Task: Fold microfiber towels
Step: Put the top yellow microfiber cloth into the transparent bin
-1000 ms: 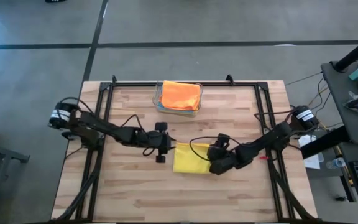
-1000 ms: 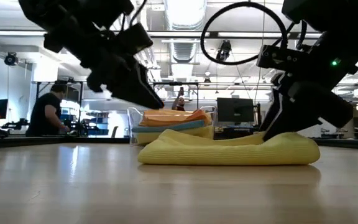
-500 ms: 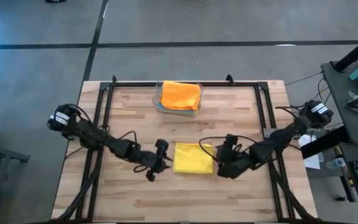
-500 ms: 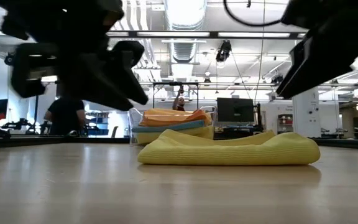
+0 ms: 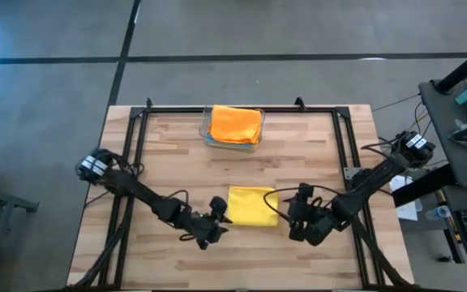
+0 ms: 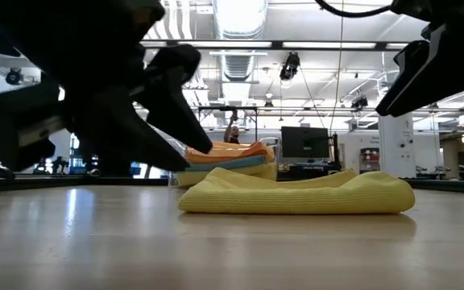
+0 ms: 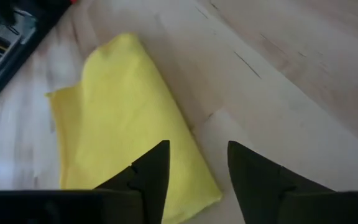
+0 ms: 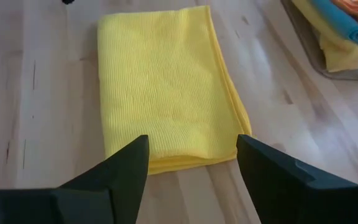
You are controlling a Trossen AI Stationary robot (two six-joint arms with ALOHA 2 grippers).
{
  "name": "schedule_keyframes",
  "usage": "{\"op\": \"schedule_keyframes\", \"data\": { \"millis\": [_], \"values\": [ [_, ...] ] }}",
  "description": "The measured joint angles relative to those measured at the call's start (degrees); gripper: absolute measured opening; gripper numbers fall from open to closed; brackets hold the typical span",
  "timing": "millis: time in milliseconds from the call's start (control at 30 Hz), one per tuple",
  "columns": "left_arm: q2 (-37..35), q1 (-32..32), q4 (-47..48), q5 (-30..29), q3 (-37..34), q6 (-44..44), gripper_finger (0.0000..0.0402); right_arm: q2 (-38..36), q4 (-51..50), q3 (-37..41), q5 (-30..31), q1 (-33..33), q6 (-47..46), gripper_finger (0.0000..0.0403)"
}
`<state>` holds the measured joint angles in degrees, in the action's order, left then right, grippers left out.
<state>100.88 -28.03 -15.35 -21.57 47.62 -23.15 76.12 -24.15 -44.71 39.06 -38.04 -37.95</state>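
While one folded yellow towel [image 5: 252,206] lies on table [image 5: 169,154], left hand [image 5: 216,221] and right hand [image 5: 297,219] flank it, both open, empty.

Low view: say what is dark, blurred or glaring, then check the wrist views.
Low view: both arms are dark, soft silhouettes against bright ceiling lights; the yellow towel is sharp. Left wrist view: towel slightly soft, pale glare on the table. Right wrist view: evenly lit, towel weave crisp.
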Motion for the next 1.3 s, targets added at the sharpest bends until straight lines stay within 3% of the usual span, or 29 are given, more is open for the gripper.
{"op": "schedule_keyframes", "data": {
  "millis": [267, 400, 567, 900, 1300],
  "values": [
    [5.7, 0.0, 13.2, -2.2, 9.0, 0.2, 0.024, 0.0, 0.2, 0.0, 0.0, 0.0, 0.3, 0.0233],
    [7.0, 0.1, 15.2, -8.0, 10.1, 0.1, 0.0289, 0.0, 0.5, 0.0, 0.0, 0.0, 0.1, 0.0231],
    [9.6, 0.9, 16.2, -10.1, 10.4, -0.1, 0.0304, 0.1, 0.5, 0.0, 0.2, 0.0, 0.0, 0.023],
    [16.3, 0.5, 13.4, -13.3, 10.8, -8.8, 0.0259, 0.1, 0.5, 0.0, 1.5, 0.0, -0.6, 0.0231],
    [16.4, 1.5, 13.3, -12.9, 10.4, -6.5, 0.0115, 0.1, 0.5, 0.0, 1.6, 0.0, -1.9, 0.0231]
  ]
}}
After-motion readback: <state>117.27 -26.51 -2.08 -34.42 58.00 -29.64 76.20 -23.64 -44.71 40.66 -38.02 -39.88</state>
